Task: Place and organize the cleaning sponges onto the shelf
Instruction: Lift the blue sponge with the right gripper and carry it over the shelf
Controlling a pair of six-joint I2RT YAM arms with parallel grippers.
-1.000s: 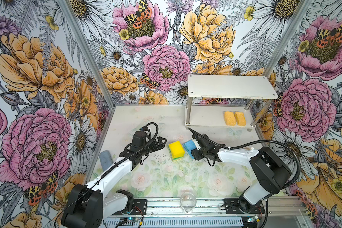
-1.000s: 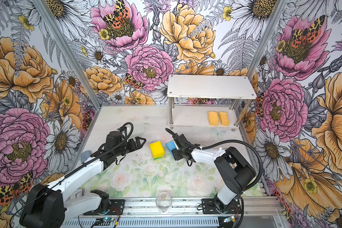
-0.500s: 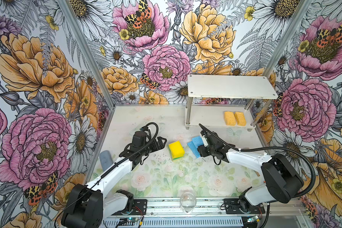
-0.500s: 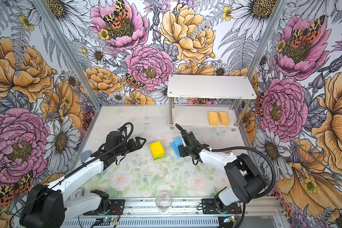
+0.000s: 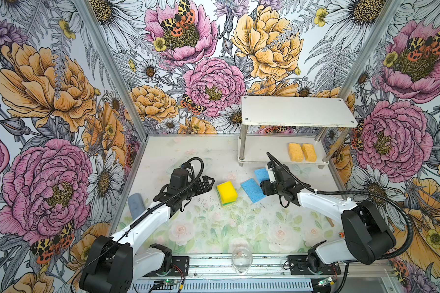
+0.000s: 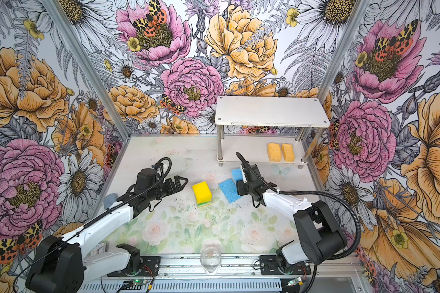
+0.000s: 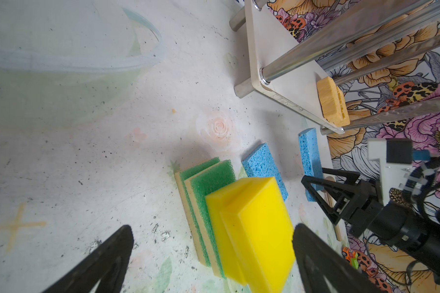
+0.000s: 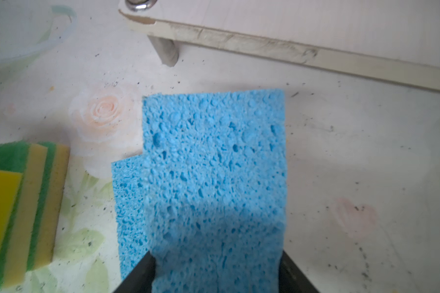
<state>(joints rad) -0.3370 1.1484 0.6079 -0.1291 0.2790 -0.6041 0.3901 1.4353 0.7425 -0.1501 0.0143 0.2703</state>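
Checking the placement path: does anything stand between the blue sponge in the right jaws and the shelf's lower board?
Nothing visible does. The flat blue sponge held by the right gripper faces bare white lower shelf board; two porous orange-yellow sponges lie toward its right end.

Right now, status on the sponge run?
Left gripper open, empty. Right gripper shut on blue sponge. Shelf ahead, two orange sponges on lower board, nothing blocking.

Top views: set high in front, angled down at the table (image 5: 214, 228).
Wrist views: held low, near the blue sponge (image 8: 214, 165).
Shared: front edge of the shelf (image 8: 290, 22).
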